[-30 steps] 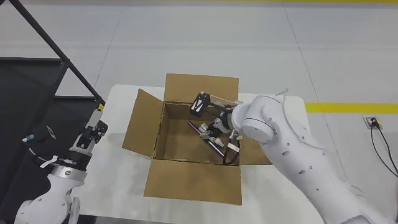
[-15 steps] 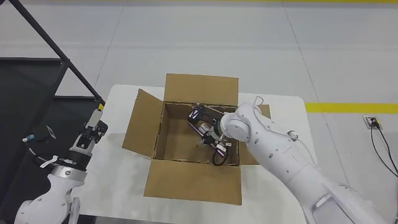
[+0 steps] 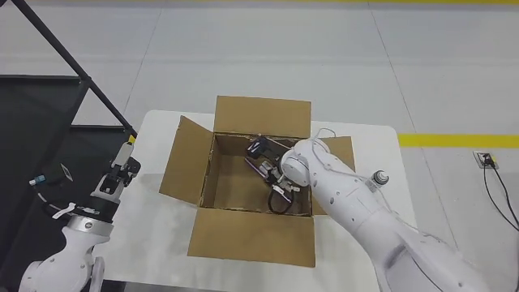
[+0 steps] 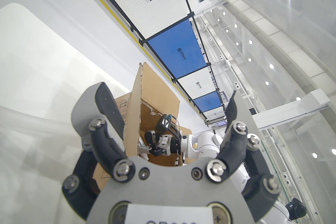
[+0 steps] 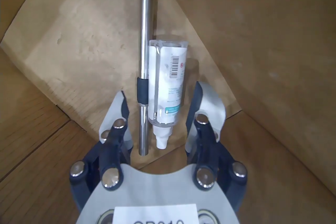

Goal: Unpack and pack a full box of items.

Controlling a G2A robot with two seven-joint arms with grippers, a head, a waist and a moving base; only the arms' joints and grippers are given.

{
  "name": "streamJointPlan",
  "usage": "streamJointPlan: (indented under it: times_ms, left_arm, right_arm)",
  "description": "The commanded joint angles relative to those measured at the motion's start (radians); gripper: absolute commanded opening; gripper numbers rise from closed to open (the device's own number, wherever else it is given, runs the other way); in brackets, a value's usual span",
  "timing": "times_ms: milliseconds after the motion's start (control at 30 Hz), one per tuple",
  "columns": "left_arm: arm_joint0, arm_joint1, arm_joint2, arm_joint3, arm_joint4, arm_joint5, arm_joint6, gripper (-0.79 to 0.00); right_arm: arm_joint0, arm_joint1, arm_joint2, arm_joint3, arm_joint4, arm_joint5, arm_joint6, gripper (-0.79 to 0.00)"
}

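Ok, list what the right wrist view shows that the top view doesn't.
Right wrist view: a metal rod and a small bottle lying side by side on brown paper, seen between the fingers of the open right end effector. Top view: the box with flaps spread, the white table, the left end effector beside the table. Both: the box's inside.

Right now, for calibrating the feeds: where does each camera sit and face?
Top: above the arms, looking down at the table and open box; both arms show.
Left wrist: beside the table, tilted up past the open left gripper toward box and ceiling.
Right wrist: inside the box, looking past the open right gripper at a metal rod and bottle.
Shared: top and left wrist both show the box and the right arm.
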Motion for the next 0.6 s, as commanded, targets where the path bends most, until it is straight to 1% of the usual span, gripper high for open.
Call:
streamJointPlan:
  times_ms: [0,233,567]
  left_arm:
    - [0.0,0.0,0.0,0.0,0.0,0.0,0.0,0.0]
    - [0.0,0.0,0.0,0.0,0.0,0.0,0.0,0.0]
    - [0.0,0.0,0.0,0.0,0.0,0.0,0.0,0.0]
  right_arm:
    - [0.005,-0.009,-0.001,0.029,0.002,-0.006,-0.008,-0.394]
    - [0.018,-0.044,-0.005,0.11,0.003,-0.024,-0.03,-0.394]
    - [0.025,-0.085,-0.015,0.175,-0.017,-0.013,-0.033,-0.406]
